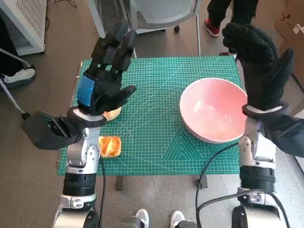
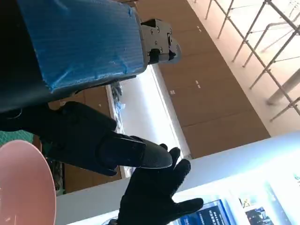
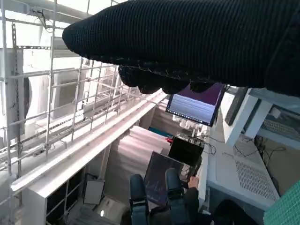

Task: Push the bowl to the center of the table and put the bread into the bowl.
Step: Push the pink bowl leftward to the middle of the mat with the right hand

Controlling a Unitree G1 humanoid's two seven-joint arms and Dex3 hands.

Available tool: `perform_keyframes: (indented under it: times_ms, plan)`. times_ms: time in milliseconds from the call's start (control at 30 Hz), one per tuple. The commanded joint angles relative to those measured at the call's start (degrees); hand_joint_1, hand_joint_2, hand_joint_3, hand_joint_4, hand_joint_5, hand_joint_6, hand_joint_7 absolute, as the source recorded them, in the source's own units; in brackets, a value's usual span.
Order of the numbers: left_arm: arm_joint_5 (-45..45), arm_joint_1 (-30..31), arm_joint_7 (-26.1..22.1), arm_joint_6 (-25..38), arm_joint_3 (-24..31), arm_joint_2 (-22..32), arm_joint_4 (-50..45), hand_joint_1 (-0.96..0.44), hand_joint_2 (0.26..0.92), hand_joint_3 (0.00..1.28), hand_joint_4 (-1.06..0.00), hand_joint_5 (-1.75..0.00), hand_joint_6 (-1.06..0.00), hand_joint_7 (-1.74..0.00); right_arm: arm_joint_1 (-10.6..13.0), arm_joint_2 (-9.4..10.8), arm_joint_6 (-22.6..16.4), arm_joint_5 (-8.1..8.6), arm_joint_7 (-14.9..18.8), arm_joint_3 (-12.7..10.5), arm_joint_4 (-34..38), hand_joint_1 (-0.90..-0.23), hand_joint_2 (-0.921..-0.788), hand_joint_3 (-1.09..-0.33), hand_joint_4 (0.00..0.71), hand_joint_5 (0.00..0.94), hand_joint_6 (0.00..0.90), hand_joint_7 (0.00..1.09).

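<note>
Two hands rise over a green cutting mat [image 1: 156, 137] in the head view, and neither holds anything. The left hand [image 1: 107, 71], black with blue tape across its back, stands raised with its fingers straight and close together and its thumb stuck out toward the bowl. The right hand [image 1: 259, 66], in its black knitted glove, is lifted likewise, fingers extended, thumb set apart. The pink bowl [image 1: 213, 110] sits just below and inward of the right hand, near that hand's edge of the mat, its rim passing behind the right wrist; its inside shows nothing in it. One piece of bread [image 1: 109, 146] lies on the mat beside the left forearm, near the mat's front edge. A second pale piece [image 1: 113, 114] peeps out from under the left hand's heel. A person's red shoe [image 1: 212, 27] shows on the floor beyond the right hand, and a white chair [image 1: 156, 14] stands past the mat's far edge.

In the left wrist view the blue tape [image 2: 79, 42] fills the frame near the camera, the left hand's black fingers [image 2: 117, 150] reach out with nothing in them, and the gloved right hand [image 2: 154, 197] shows beyond them, spread. An arc of the bowl's pink rim [image 2: 23, 187] lies beside the fingers.

In the right wrist view the glove [image 3: 187, 42] covers the frame as a dark band; beyond it are a metal lattice [image 3: 42, 93], a monitor [image 3: 194, 105] and a seated person [image 3: 164, 197].
</note>
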Motion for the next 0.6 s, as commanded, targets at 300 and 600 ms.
perform_keyframes:
  times_ms: [300,600]
  plan:
    - [1.15,-1.18,0.82,-0.67,-0.12,0.64,-2.56,-0.5,0.884,0.19,0.0,0.0,0.0,-0.4,1.38,-1.59,1.91,0.53,0.57,-0.78,-2.82,-0.52,-0.921,-0.439,0.411,0.0,0.468,0.0]
    - [1.61,-0.83,1.93,-0.57,0.05,0.72,-4.06,-0.51,0.896,0.19,0.0,0.0,0.0,-0.37,-1.37,-9.09,-1.57,-0.63,-1.67,-6.95,5.33,-0.535,-0.921,-0.443,0.395,0.0,0.445,0.0]
